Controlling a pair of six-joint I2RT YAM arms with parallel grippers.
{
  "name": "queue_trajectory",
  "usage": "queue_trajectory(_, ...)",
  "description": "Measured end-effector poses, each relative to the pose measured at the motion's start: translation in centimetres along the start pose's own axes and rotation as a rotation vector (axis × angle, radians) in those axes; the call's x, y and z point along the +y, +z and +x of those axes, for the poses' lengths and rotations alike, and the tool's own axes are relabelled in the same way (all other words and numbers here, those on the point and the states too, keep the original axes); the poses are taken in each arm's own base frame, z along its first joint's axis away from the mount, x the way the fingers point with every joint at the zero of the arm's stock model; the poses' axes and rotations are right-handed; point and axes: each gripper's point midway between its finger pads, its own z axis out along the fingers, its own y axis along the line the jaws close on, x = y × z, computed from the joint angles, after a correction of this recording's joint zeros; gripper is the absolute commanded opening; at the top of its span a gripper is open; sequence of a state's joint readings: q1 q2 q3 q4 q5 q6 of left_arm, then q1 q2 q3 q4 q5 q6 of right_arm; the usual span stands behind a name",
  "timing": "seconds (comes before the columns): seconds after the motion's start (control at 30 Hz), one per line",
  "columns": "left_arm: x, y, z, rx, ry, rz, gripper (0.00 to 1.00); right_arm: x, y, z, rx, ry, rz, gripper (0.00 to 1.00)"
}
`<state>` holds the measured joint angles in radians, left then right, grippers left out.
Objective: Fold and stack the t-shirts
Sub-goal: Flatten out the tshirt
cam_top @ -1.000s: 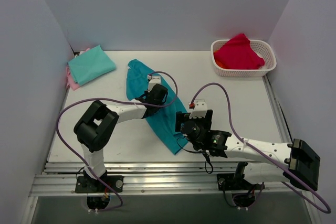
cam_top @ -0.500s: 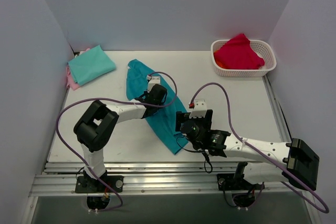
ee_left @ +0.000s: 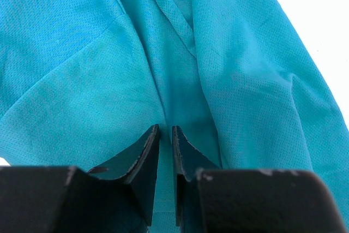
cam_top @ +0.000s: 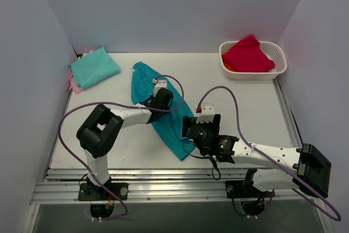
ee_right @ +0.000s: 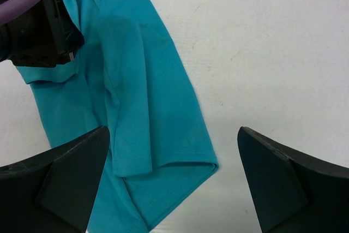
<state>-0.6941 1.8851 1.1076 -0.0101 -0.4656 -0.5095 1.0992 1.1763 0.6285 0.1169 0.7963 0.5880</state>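
The deep teal t-shirt (cam_top: 143,80) lies in a long diagonal strip on the white table. My left gripper (cam_top: 167,105) rests on its middle. In the left wrist view its jaws (ee_left: 165,130) stand almost together, pinching a thin ridge of teal cloth (ee_left: 245,80). My right gripper (cam_top: 188,129) hovers at the strip's lower right edge. It is wide open (ee_right: 173,130) above the doubled hem corner of the teal shirt (ee_right: 147,80), with nothing between its fingers. A folded mint-green t-shirt (cam_top: 96,66) lies at the far left on top of a pink one (cam_top: 73,84).
A white basket (cam_top: 281,58) with red cloth (cam_top: 246,54) in it stands at the back right. Walls close in the table on the left, back and right. A purple cable (cam_top: 223,92) loops over the right arm. The left gripper's black body (ee_right: 41,31) shows in the right wrist view.
The right arm has shifted very slightly. The left gripper and the teal shirt stay as they were.
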Motion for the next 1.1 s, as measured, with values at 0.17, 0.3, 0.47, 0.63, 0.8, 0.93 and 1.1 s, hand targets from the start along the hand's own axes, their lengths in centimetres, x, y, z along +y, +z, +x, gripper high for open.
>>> queue_trajectory(0.17, -0.02, 0.0, 0.02, 0.002, 0.0, 0.002, 0.25, 0.0, 0.07, 0.16, 0.003, -0.005, 0.002, 1.0)
queue_trajectory(0.3, -0.02, 0.0, 0.02, 0.002, 0.0, 0.002, 0.24, -0.03, 0.12, 0.24, 0.005, -0.007, 0.004, 1.0)
queue_trajectory(0.47, -0.03, 0.02, 0.06, 0.002, -0.001, 0.002, 0.19, -0.02, 0.12, 0.24, 0.005, -0.006, 0.004, 1.0)
queue_trajectory(0.63, 0.03, 0.17, 0.3, 0.007, 0.001, -0.001, 0.13, -0.02, 0.2, 0.4, 0.008, -0.008, 0.007, 1.0)
queue_trajectory(0.8, 0.05, 0.25, 0.43, 0.01, 0.002, -0.003, 0.02, -0.13, 0.32, 0.44, 0.01, -0.006, 0.012, 1.0)
queue_trajectory(0.93, 0.08, 0.25, 0.43, 0.01, 0.003, -0.003, 0.02, -0.13, 0.34, 0.46, 0.01, -0.006, 0.013, 1.0)
queue_trajectory(1.1, 0.29, 0.12, 0.24, 0.006, 0.003, -0.012, 0.02, -0.12, 0.42, 0.6, 0.013, -0.009, 0.015, 1.0)
